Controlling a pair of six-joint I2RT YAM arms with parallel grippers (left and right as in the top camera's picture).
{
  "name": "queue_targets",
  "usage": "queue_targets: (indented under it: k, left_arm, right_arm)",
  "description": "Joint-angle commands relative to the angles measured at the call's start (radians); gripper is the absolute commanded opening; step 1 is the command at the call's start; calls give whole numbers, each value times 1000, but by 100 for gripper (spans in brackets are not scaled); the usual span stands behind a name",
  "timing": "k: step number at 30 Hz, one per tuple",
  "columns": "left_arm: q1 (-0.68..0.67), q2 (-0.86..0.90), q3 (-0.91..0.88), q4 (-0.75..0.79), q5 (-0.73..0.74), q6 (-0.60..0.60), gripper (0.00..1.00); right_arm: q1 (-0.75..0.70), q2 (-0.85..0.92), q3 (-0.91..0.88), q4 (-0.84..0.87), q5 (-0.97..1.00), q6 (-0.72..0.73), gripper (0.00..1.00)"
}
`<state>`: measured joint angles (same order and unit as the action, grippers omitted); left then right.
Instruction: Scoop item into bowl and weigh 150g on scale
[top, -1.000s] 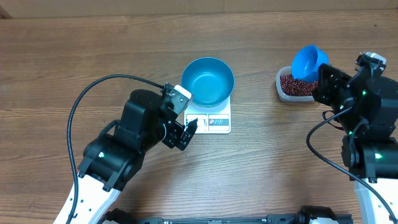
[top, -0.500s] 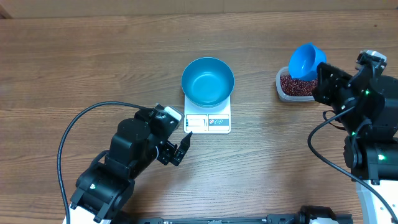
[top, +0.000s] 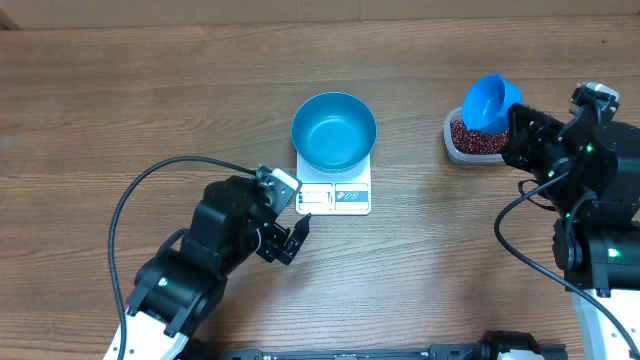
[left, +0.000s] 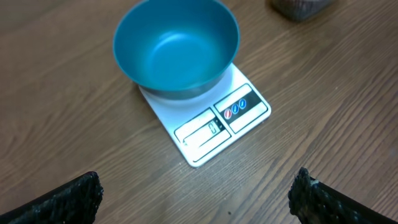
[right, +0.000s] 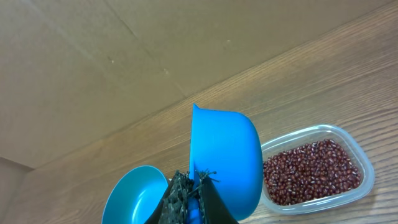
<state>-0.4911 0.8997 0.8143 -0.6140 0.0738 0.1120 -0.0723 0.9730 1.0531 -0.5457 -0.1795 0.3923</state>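
The blue bowl (top: 334, 131) sits empty on the white scale (top: 349, 197), also seen in the left wrist view as bowl (left: 177, 46) and scale (left: 224, 121). My left gripper (top: 293, 237) hangs open over bare wood, just in front and left of the scale, with nothing between its fingers (left: 74, 199). The item, dark red beans (top: 476, 137), fills a clear tub (right: 367, 168). My right gripper (right: 193, 199) is shut on the handle of a small blue scoop (top: 488, 100), which is held tilted above the tub's far edge. No beans show in the scoop.
Brown wooden tabletop all round. A cable (top: 130, 190) loops off the left arm at the left. The right arm (top: 590, 190) stands at the table's right edge beside the tub. The bowl (right: 134, 196) shows low left in the right wrist view.
The left arm has pulled back from the scale's left side toward the near edge, gripper still open. The scoop has drifted slightly left above the tub.
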Motion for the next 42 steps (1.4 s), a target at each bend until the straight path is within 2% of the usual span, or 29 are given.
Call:
queue_targets:
  k: [1,13,17,23,27,33,37,42]
  left_arm:
    - [-8,37,-7,4,-3,0,100]
    - [-7,117,-7,51,-2,-1,99]
    - [-7,115,-6,69,-3,-44,99]
    - [-7,83,-8,206,-21,-66,100]
    - [-8,66,-10,248,-79,-32,100]
    - [-8,39,-63,327,-85,-10,100]
    - [-17,3,-77,342,-81,-37,100]
    - [-60,-72,-77,343,-109,-3,100]
  right_arm:
    - [-7,-8,35,5,-5,2,4]
    - [-7,-6,35,5,-5,2,4]
    - [-7,-6,35,5,-5,2,4]
    - [-7,-6,35,5,-5,2,4]
    - [-7,-6,35,5,-5,2,4]
    - [-7,-6,35,6,-5,-2,4]
    - [-7,-6,35,6,-5,-2,4]
    - [-7,-6,35,6,-5,-1,4]
